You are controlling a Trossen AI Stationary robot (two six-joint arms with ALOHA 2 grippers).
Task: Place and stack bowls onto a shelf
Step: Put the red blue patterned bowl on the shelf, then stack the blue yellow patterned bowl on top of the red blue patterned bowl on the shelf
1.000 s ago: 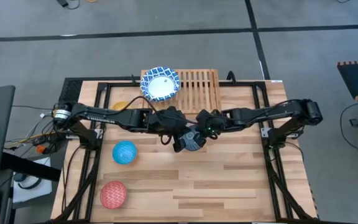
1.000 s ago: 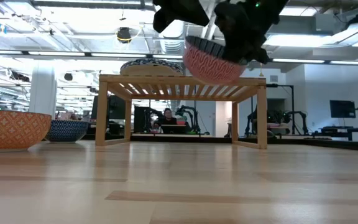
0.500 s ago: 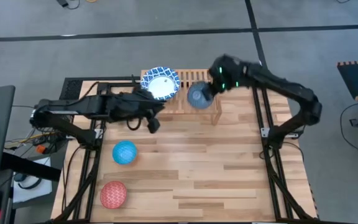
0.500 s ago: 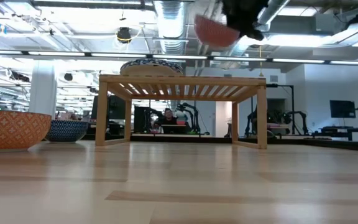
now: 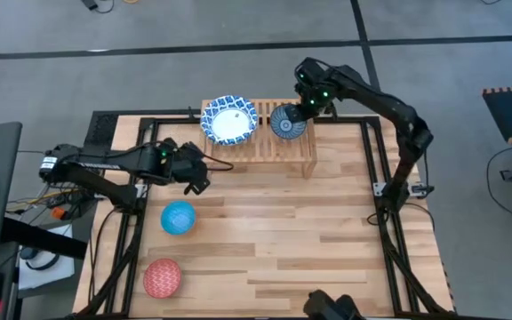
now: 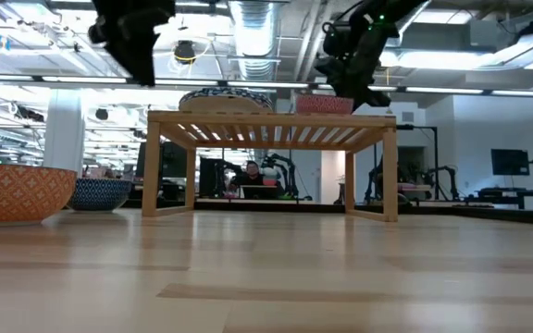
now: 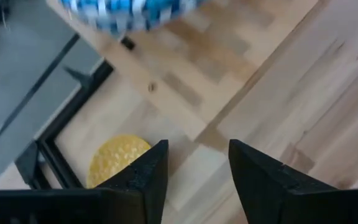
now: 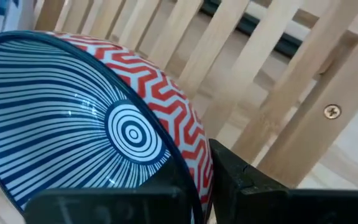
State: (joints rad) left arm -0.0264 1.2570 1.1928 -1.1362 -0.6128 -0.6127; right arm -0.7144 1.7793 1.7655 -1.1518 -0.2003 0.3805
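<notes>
Right end effector (image 5: pixel 299 114) clamps striped bowl (image 5: pixel 284 124) rim on shelf (image 5: pixel 293 147) — red chevrons in wrist and low views, left end effector (image 7: pixel 194 163) open.

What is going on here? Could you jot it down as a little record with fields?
Right gripper: shut on the striped bowl, holding it by the rim on the shelf
Left gripper: open, empty, above the table
Also on shelf: white bowl with a blue rim
On table: light blue bowl, red bowl, yellow bowl
</notes>
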